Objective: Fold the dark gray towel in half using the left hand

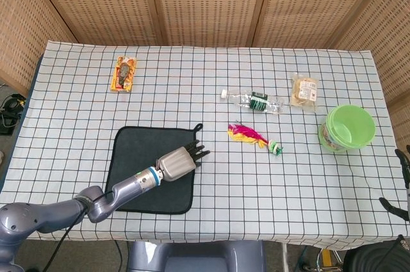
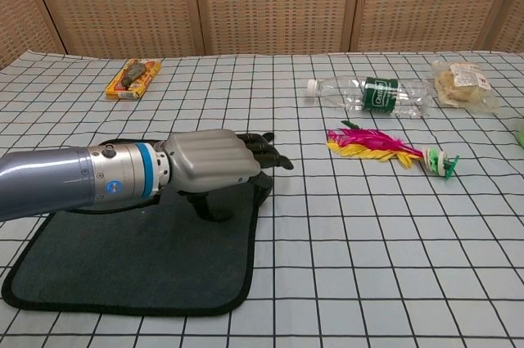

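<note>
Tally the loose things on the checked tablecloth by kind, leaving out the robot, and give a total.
Towel: 1, dark gray towel
Snack packets: 2, orange packet, clear bag of biscuits
Bottle: 1, plastic bottle
Feather shuttlecock: 1
Green bowl: 1
Total: 6

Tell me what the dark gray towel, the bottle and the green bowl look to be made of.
Dark gray towel: soft matte cloth, probably microfiber or terry; fuzzy surface, stitched edge, corner loop. Bottle: clear glossy plastic, see-through, with white cap and dark green label. Green bowl: smooth, likely plastic; uniform bright colour with slight sheen. Left hand over the towel's right edge: gray shell, dark fingers.
</note>
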Motion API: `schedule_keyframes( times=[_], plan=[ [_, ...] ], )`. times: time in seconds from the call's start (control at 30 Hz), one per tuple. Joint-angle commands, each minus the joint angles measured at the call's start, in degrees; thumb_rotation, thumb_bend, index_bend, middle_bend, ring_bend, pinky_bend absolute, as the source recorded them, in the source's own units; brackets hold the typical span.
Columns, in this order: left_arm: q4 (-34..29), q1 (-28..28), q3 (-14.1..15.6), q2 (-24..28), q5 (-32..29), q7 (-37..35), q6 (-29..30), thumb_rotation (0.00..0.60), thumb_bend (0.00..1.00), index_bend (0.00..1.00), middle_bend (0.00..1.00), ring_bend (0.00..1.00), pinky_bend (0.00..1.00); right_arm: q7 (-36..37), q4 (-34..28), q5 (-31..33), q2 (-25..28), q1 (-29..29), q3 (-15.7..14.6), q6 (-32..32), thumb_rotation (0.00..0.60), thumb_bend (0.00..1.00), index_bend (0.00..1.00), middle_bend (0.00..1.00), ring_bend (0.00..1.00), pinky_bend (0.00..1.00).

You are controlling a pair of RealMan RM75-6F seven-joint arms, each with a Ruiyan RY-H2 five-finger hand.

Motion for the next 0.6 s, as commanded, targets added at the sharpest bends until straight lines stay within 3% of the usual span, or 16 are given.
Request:
schedule_keyframes(
  times=[0.03, 0.27, 0.6],
  plan=[
    [0.21, -0.13, 0.17, -0.24, -0.24, 0.18, 0.08, 0.600, 0.40, 0.38, 0.00, 0.00, 0.00, 0.08, 0.01, -0.03, 0.04, -0.02, 0.00, 0.03, 0.600, 0.00, 0.02, 0.00, 0.00, 0.00],
    [0.61, -0.14, 0.50, -0.55, -1.00, 0.61, 0.46, 0.600, 0.40, 0.49, 0.00, 0.00, 0.00, 0.46, 0.09, -0.04, 0.14, -0.07, 0.01, 0.11, 0.600, 0.00, 0.02, 0.00, 0.00, 0.00],
    [0.78, 0.21, 0.96, -0.36, -1.97, 0.81, 1.62, 0.600, 0.40, 0.53, 0.00, 0.00, 0.00, 0.99, 0.10, -0.47, 0.33, -0.21, -0.07, 0.45, 0.600, 0.00, 0.02, 0.00, 0.00, 0.00]
  ],
)
